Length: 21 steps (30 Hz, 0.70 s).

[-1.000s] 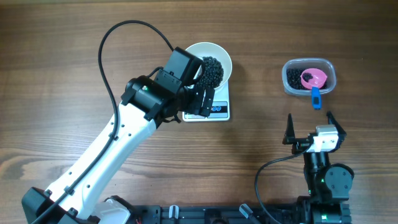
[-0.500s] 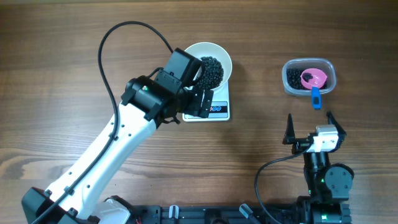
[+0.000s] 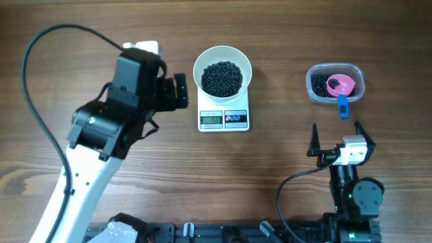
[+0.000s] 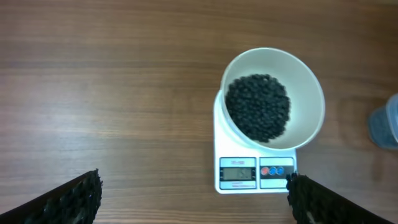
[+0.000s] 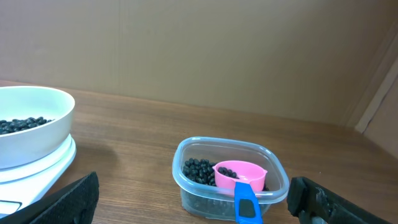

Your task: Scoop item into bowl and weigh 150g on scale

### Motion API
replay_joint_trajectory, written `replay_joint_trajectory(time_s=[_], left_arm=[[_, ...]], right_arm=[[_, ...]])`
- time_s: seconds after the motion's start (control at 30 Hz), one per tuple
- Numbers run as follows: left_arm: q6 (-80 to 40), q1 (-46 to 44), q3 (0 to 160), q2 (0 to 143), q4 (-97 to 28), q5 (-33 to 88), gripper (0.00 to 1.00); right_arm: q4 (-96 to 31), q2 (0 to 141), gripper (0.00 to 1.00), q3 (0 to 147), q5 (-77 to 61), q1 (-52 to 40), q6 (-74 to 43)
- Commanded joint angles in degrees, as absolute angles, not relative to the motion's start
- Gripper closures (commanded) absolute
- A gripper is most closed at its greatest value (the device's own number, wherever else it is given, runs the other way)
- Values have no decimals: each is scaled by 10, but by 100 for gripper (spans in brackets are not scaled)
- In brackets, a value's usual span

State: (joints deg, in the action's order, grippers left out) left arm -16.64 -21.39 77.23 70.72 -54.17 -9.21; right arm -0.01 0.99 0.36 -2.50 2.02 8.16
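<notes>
Frankly, with left claw [image 3: 179, 92] and right claw [image 3: 335, 131] both gaping empty, I am treating these loose, rolly pellets [image 3: 222, 77] as unpinchable, favouring the stiff handle [image 3: 343, 106] of the scoop [image 3: 339, 84].

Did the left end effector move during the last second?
Yes. In the overhead view the left end effector has pulled back leftward, off the scale and bowl, which stayed put.

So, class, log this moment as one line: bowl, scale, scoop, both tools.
bowl: on scale, holds pellets | scoop: in tub | left tool: open, empty, apart from bowl | right tool: open, empty
</notes>
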Motion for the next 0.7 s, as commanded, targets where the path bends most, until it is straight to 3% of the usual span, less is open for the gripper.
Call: replay_joint_trajectory(time_s=[0.0,0.67], left_arm=[[-167,-193,713,655,-518,-104,0],[-168,-4,305,266,-217,-4,0]], right_arm=[[0,4,0,3,-26,17,74],[0,4,0,3,-26,17,74]])
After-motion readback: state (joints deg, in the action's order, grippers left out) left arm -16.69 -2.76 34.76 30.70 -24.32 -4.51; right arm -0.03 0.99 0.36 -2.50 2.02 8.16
